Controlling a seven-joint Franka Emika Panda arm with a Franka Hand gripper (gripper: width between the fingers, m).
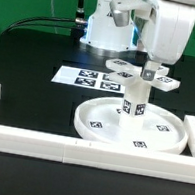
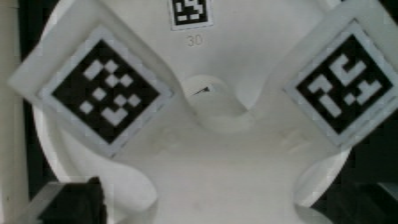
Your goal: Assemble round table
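The round disc (image 1: 131,129) lies rim-up on the black worktop (image 1: 30,60), tucked into the corner of the border rails (image 1: 38,142), probably to brace it. The leg (image 1: 137,97) stands upright at its centre, with the cross-shaped base (image 1: 144,74) set on top. The gripper (image 1: 151,67) hangs directly over the base, jaws spread wide and nothing held.
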